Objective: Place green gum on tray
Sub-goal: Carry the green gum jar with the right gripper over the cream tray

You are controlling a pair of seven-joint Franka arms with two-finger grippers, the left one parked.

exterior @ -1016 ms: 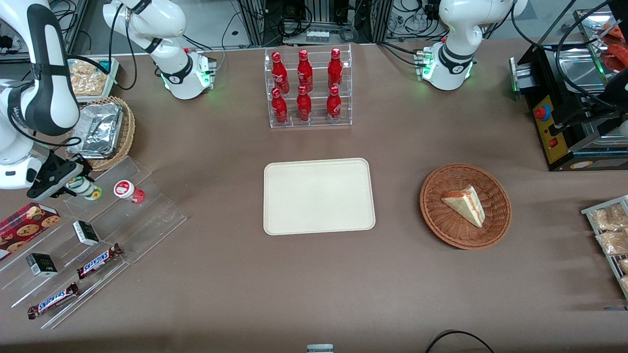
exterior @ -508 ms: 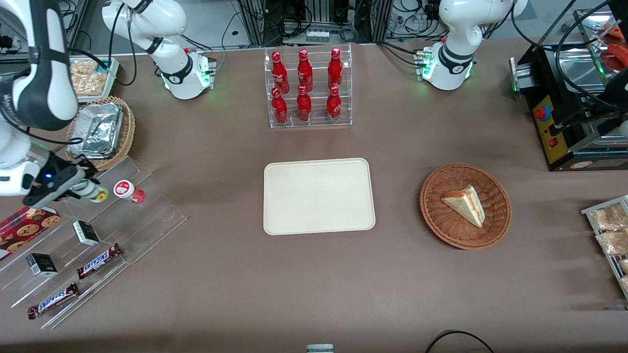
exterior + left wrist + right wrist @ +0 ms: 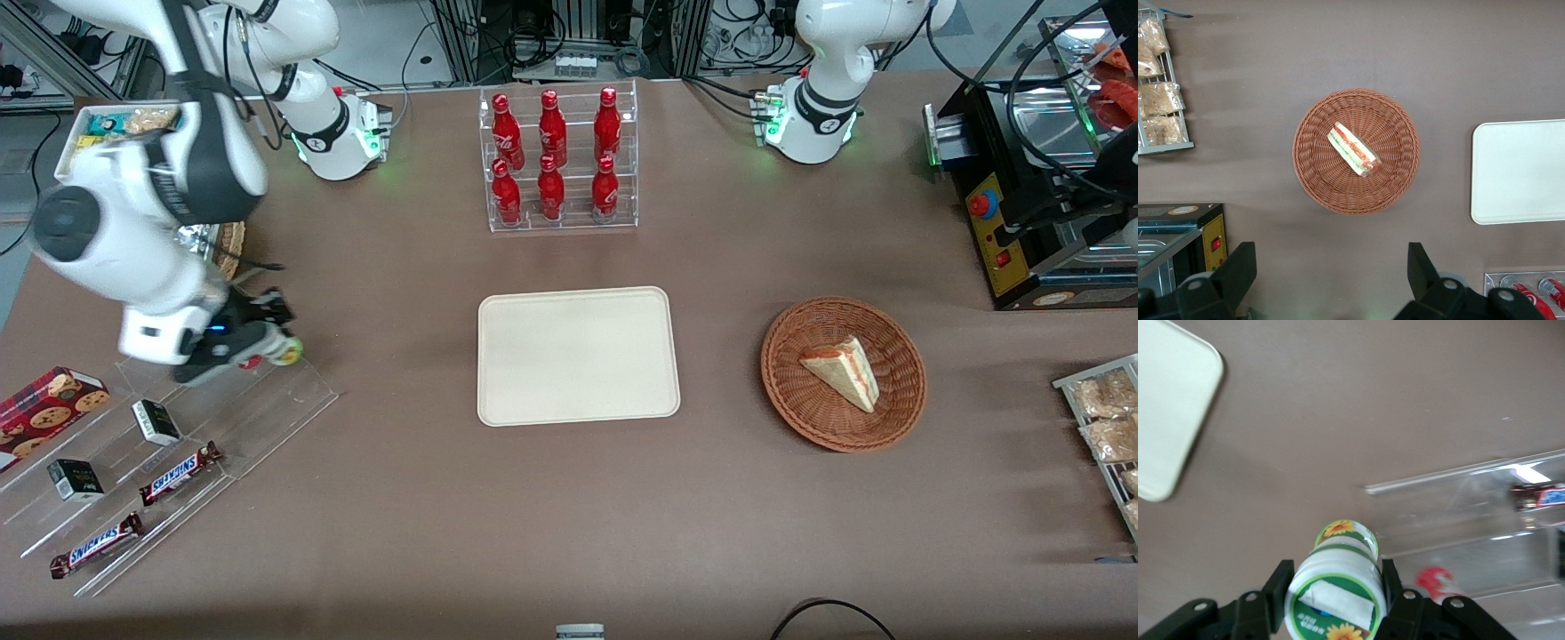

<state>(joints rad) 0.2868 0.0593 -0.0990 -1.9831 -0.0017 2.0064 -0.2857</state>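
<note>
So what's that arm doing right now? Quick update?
Pincer shut on green gum, above the clear display rack. Tray bare, toward the parked arm. Nothing between.

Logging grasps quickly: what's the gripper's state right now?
Gripper: shut on the green gum, above the acrylic rack.

Table: 1 wide table [image 3: 400,498] with a matt brown top filled most of the front view; the same brown surface [image 3: 1338,40] showed in both wrist views [image 3: 1371,400].
Floor: a strip of grey floor [image 3: 22,133] lay past the table edge at the working arm's end.
Edge farthest from the front camera: metal framing [image 3: 578,36] and loose black cables [image 3: 427,44] stood there.
Light: even and overhead, with soft, faint shadows.
</note>
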